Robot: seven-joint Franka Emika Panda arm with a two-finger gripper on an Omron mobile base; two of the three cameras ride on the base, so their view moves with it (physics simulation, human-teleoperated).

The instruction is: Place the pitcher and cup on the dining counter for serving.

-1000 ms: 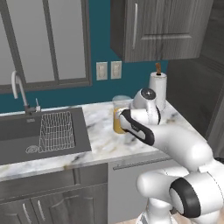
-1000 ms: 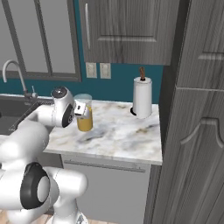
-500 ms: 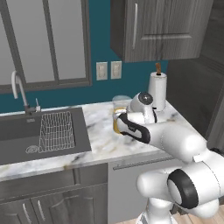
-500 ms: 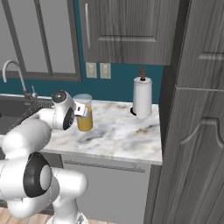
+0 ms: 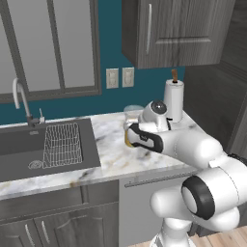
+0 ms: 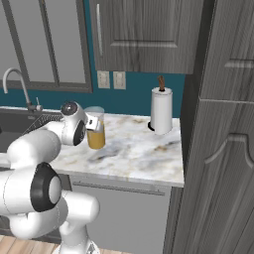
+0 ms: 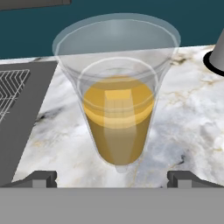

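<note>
Beside the sink (image 5: 46, 147), our tool (image 7: 111, 177) faces the pitcher (image 7: 116, 111).
We see its jaws spread wide, either side of the upright pitcher on the marble tabletop (image 6: 134, 154), gripping nothing.

No legible text, label or number on anything in view.

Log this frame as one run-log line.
phase: approach | gripper: open, straddling pitcher | pitcher: upright on sink counter, not gripped | towel roll: behind-right
</note>
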